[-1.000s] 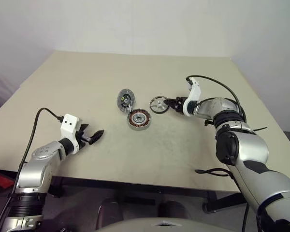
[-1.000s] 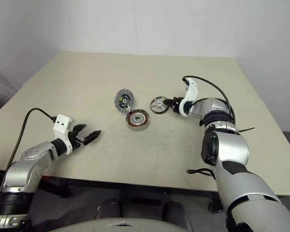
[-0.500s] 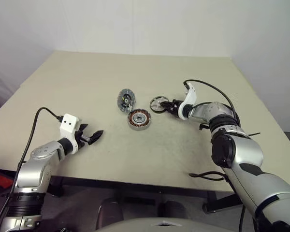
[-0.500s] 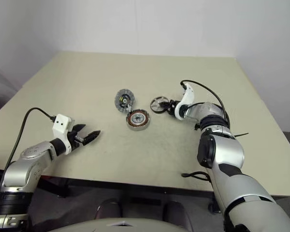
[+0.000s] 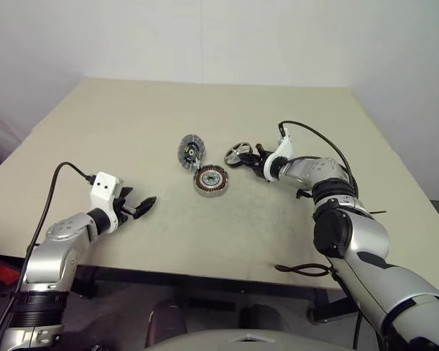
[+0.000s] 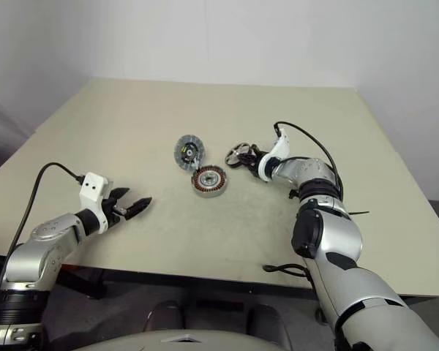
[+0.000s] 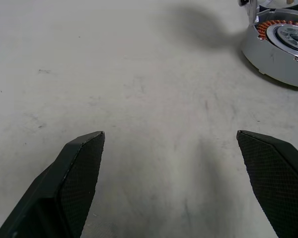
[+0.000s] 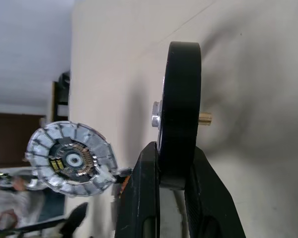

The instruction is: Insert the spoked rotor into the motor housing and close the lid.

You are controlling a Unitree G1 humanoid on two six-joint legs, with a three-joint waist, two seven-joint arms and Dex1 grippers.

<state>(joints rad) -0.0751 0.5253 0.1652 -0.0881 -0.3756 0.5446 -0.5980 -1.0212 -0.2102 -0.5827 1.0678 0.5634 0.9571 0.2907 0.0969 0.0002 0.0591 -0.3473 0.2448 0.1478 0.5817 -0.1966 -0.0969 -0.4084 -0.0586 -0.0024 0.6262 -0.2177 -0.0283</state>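
- Since a moment ago, the spoked rotor [image 8: 179, 114] has been tipped up from flat onto its edge and carried a little to the left, closer to the motor housing [image 5: 211, 179].
- The rotor is now held off the table [image 5: 132, 124], just to the right of the housing and a little farther away.
- The rotor looks thin, stiff and light. Its dark rim is smooth, so it could slip. The rim is the best place to pinch it, away from the thin spokes.
- The right gripper [image 8: 173, 174] is squeezed narrow on that rim.
- The right arm is stretched forward and bent in to the left.
- The left gripper [image 7: 171, 163] is spread wide and holds nothing, near the left front of the table.
- The lid [image 5: 189, 151] is propped up on its edge, just behind the housing.
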